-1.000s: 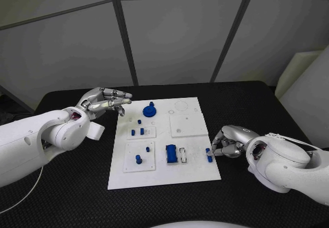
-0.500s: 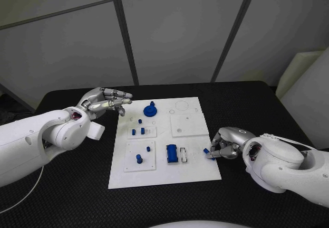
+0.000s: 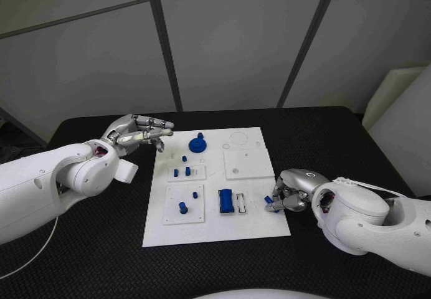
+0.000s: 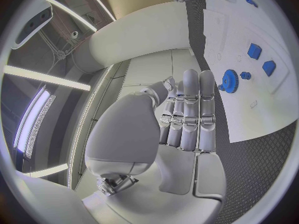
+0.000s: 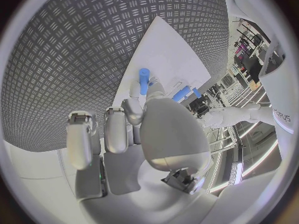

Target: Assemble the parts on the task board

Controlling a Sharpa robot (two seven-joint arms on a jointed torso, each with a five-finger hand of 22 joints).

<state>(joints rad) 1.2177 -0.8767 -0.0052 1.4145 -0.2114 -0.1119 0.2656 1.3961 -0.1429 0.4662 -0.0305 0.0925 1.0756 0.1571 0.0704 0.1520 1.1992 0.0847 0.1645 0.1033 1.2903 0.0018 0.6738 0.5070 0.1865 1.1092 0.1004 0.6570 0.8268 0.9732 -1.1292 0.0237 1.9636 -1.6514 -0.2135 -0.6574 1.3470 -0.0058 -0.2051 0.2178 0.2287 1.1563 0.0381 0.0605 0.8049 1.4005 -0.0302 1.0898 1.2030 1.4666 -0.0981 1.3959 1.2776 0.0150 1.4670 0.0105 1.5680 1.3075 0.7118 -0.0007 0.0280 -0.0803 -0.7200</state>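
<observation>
The right hand (image 3: 289, 193) hides part of its blue peg (image 3: 269, 201)

Bare board (image 3: 247, 165) between blue parts (image 3: 225, 202)

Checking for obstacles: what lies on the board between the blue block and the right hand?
In the head view, a white slotted piece lies between the blue block and the right hand.
</observation>
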